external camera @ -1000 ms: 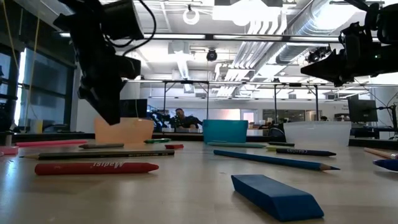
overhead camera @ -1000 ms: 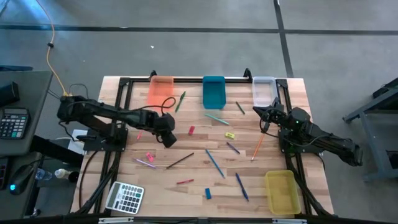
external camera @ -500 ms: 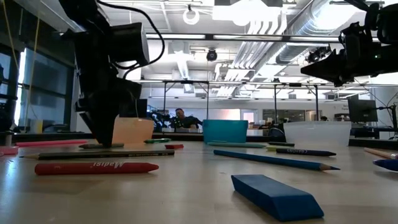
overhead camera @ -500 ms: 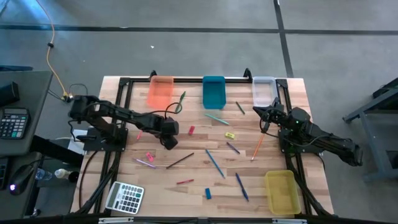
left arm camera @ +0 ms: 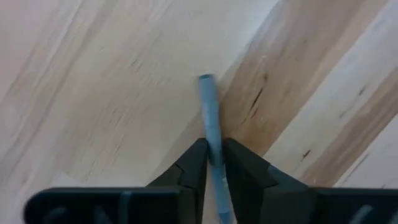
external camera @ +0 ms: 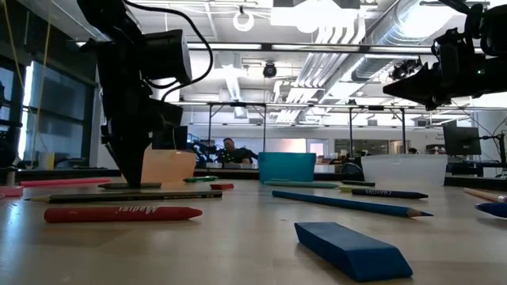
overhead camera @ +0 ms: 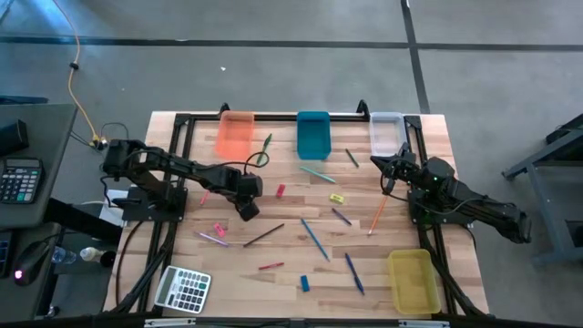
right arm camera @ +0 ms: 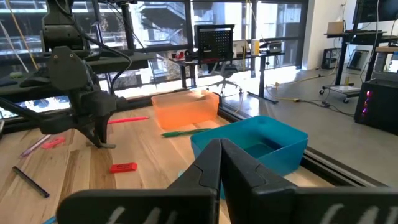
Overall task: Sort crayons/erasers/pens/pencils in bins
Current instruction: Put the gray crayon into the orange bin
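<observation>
Since a second ago the left gripper [left arm camera: 211,155] has dropped to the table [overhead camera: 401,273] and pinched a thin grey-blue stick [left arm camera: 210,118], which lies flat on the wood below the orange bin [overhead camera: 235,135]. The right gripper [right arm camera: 221,155] hangs pressed together, empty, near the clear whitish bin [overhead camera: 385,133].

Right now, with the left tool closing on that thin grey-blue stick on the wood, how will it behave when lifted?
The thin grey-blue stick looks straight and rigid, so probably stiff. It is slim, so likely light. The left tool pinches it with a long end sticking out, so it may pivot between the fingers; being round, it could roll if dropped.
</observation>
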